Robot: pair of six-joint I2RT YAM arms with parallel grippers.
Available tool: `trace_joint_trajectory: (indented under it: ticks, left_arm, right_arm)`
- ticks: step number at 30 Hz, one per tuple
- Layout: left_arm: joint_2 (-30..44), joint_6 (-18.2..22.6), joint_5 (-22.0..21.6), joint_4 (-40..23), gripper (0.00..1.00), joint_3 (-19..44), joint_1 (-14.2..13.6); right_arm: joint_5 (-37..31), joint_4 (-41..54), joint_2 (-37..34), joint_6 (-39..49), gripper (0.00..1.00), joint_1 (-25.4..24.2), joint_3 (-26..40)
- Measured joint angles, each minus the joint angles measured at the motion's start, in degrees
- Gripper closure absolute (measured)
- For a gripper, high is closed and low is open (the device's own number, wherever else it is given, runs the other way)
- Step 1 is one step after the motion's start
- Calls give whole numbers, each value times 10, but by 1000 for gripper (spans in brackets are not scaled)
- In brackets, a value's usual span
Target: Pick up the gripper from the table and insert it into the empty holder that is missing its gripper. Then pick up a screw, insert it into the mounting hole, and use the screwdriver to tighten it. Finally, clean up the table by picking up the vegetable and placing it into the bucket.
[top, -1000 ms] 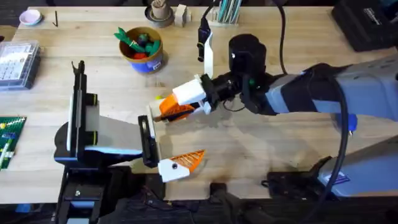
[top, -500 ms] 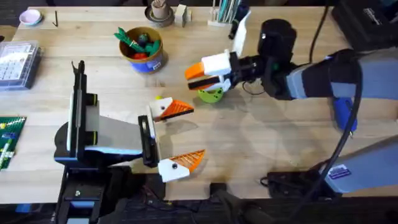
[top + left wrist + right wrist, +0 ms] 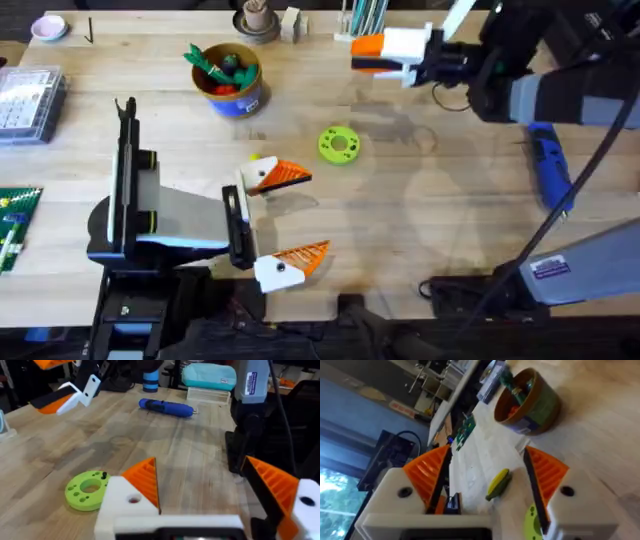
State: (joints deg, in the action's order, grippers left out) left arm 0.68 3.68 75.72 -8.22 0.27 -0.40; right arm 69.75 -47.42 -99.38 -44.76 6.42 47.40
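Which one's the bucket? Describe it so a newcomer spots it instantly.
Look at the far left part of the wooden table, ahead of the right arm's gripper. The bucket is the small round orange-brown pail with a blue label band, holding green and red toy vegetables. The green disc nearby is flat and bright, not a container.

The screwdriver point(image 3: 548, 170) is bright blue, the vegetable point(image 3: 498, 483) yellow with a green tinge, the bucket point(image 3: 230, 80) orange-brown (blue label band), and the flat disc point(image 3: 339, 144) lime green on pale wood.
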Motion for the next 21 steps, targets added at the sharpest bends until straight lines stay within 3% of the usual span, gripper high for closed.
trace_joint_trajectory:
  ticks: [8, 14, 21]
  left_arm:
    - [0, 0, 0, 0, 8, 0, 0]
    - [0, 0, 0, 0, 8, 0, 0]
    - [0, 0, 0, 0, 7, 0, 0]
  right_arm:
    - [-88, 231, 0, 134, 87, -27, 96]
    - [-176, 501, 6, 289, 87, -27, 190]
    - [-312, 768, 87, 468, 84, -10, 261]
